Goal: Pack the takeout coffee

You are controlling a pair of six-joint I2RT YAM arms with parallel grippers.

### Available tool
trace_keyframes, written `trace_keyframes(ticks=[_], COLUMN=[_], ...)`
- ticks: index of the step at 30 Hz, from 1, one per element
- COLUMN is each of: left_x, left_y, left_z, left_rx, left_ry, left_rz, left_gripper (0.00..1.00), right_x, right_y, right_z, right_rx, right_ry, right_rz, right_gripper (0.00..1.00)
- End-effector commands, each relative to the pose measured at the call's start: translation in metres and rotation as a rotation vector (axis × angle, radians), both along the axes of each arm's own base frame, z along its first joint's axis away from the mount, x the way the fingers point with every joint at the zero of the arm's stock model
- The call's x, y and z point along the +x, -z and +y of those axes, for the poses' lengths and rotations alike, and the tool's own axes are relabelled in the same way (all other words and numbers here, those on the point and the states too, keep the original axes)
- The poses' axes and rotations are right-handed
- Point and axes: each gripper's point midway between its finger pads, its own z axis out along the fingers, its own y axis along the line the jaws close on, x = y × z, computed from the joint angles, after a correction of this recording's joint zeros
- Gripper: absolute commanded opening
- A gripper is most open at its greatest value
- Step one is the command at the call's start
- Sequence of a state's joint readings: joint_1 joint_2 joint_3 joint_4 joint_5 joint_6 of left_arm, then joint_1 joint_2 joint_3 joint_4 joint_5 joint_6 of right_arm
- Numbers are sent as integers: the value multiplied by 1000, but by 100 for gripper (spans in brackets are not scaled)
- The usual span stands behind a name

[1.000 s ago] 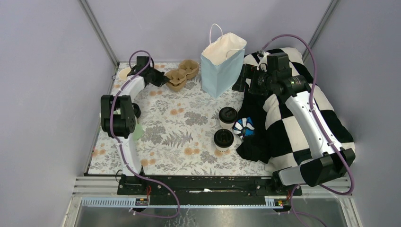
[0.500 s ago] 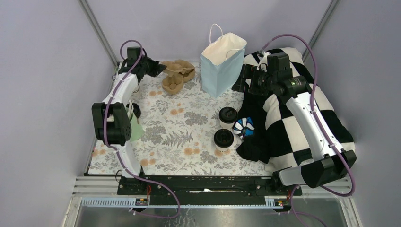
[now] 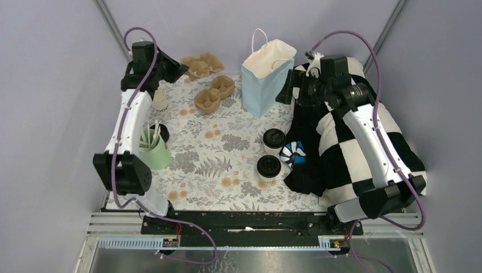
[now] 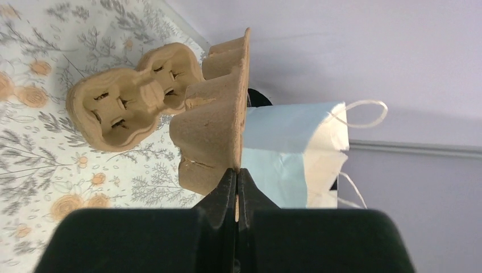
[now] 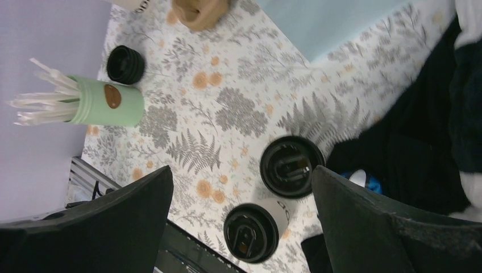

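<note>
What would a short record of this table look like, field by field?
Left gripper: shut on one brown moulded cardboard cup carrier, held up on edge
Second brown carrier: lying on the flowered table
Right gripper: open, empty, beside the light blue paper bag
Coffee: two white paper cups with black lids, standing outside the bag

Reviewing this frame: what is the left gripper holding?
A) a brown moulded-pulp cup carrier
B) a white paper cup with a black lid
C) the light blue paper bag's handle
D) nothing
A: the left gripper is pinched shut on the edge of a brown moulded-pulp cup carrier.
</note>
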State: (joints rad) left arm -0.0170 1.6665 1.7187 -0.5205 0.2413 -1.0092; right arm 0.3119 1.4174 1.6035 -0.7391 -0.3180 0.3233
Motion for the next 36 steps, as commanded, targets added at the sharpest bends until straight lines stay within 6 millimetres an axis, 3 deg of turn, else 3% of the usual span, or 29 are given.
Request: trace_keyframes(ticks=[1, 4, 9, 16, 22, 27, 32, 36], left_x=[-57, -93, -130, -157, -165, -163, -163, -163], left_y=[-67, -74, -81, -74, -61, -60, -60, -59], left_z=[11, 21, 18, -4, -21, -27, -34, -39], left_rx=[214, 323, 392, 434, 421, 419, 423, 425], left_ry=[40, 42, 93, 187, 258, 280, 306, 324], left_rz=[-141, -110, -128, -121, -103, -103, -110, -108], left_gripper=[0, 0, 0, 0, 0, 0, 0, 0], right_x=[11, 16, 32, 53, 50, 40, 47, 55], right_y=[-36, -49, -67, -64, -43, -25, -8, -6], right_z=[36, 83, 163, 229, 254, 264, 271, 277], right_rx=[-9, -12, 78, 285, 355, 357, 345, 356], right_ry=[-144, -235, -295, -315, -375, -402, -390, -384], right_rz=[-110, -141, -180, -155, -128, -122, -114, -129], right_gripper=[98, 98, 98, 92, 83, 87, 88, 85])
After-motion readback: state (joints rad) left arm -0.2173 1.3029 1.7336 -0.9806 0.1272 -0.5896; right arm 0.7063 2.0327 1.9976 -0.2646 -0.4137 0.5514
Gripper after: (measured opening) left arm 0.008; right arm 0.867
